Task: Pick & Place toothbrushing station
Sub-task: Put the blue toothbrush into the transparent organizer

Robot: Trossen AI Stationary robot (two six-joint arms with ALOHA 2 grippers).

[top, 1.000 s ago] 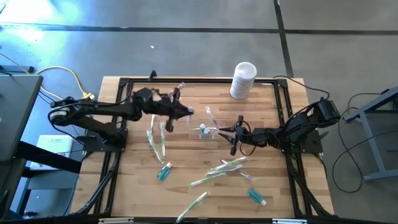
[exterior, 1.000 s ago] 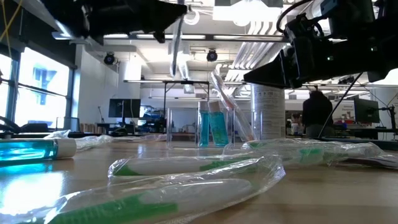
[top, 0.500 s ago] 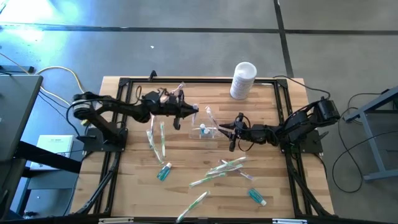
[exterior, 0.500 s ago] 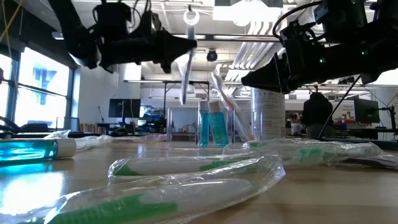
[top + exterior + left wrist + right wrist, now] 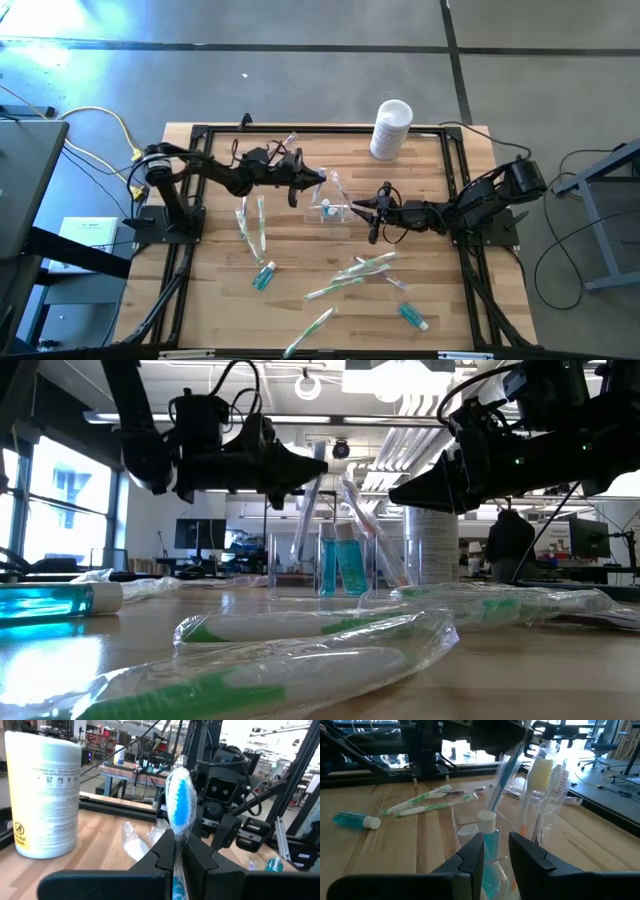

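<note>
1. The left gripper (image 5: 318, 178) is clamped on a wrapped blue-bristled toothbrush (image 5: 181, 810) and holds it over the clear plastic cup (image 5: 331, 211); in the low view the brush slants down with its lower end at the cup's rim.
2. The right gripper (image 5: 352, 209) sits at the cup's right side, its fingers (image 5: 472, 854) a little apart above the cup's rim.
3. The cup stands upright near the table's middle and holds teal tubes (image 5: 342, 561) with white caps and a pink-handled toothbrush (image 5: 358, 506).
4. The wooden table (image 5: 300, 260) carries loose wrapped green toothbrushes (image 5: 252, 222) left of the cup, more (image 5: 362, 267) in front of it, and teal tubes (image 5: 263, 276) lying flat.
5. A white canister (image 5: 390, 128) stands at the table's far edge.
6. Beyond the table lies a grey concrete floor; the low view shows a workshop hall with ceiling lights and a person (image 5: 510, 542) standing in the background.
7. Compared with a second ago, the left arm has reached further right, bringing the brush from left of the cup to just above it; the right gripper has barely shifted.
</note>
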